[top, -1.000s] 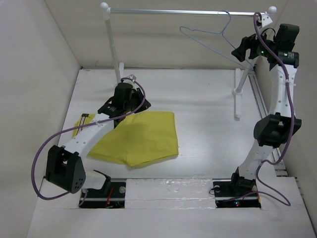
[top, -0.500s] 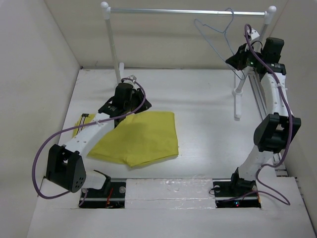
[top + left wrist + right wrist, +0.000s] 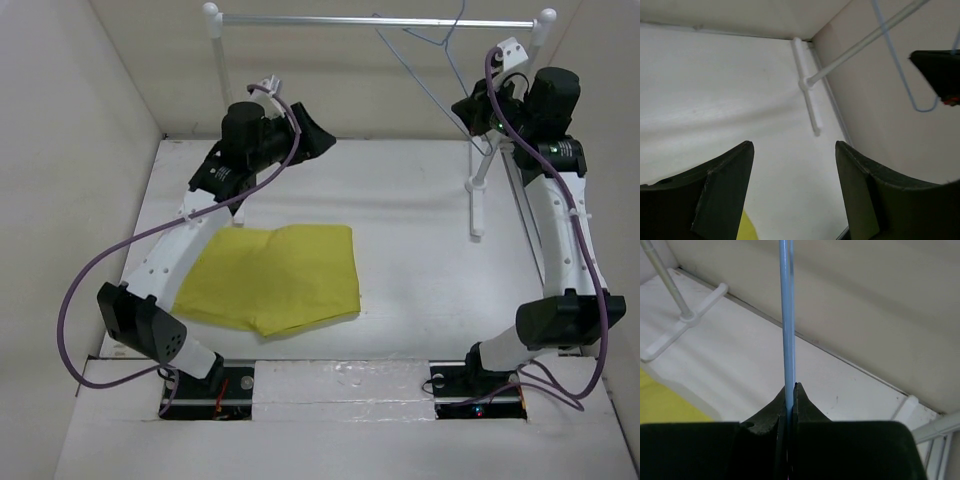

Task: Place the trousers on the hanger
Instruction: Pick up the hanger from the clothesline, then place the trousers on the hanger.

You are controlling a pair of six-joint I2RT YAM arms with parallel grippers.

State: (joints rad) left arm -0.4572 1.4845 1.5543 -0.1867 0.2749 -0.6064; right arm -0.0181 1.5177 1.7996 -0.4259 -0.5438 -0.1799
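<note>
At upper right, the right gripper (image 3: 790, 389) pinches the hanger (image 3: 786, 315) by its thin blue wire, the hook up at the rail (image 3: 300, 20) along the top edge. The left gripper (image 3: 794, 150), upper left of centre, has its fingers spread and holds nothing. The trousers (image 3: 280, 275) lie folded on the table (image 3: 420, 250), lower left of centre.

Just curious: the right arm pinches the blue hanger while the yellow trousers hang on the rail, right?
Not quite: the right gripper does pinch the hanger, but the trousers lie flat on the table, as the top view shows.
</note>
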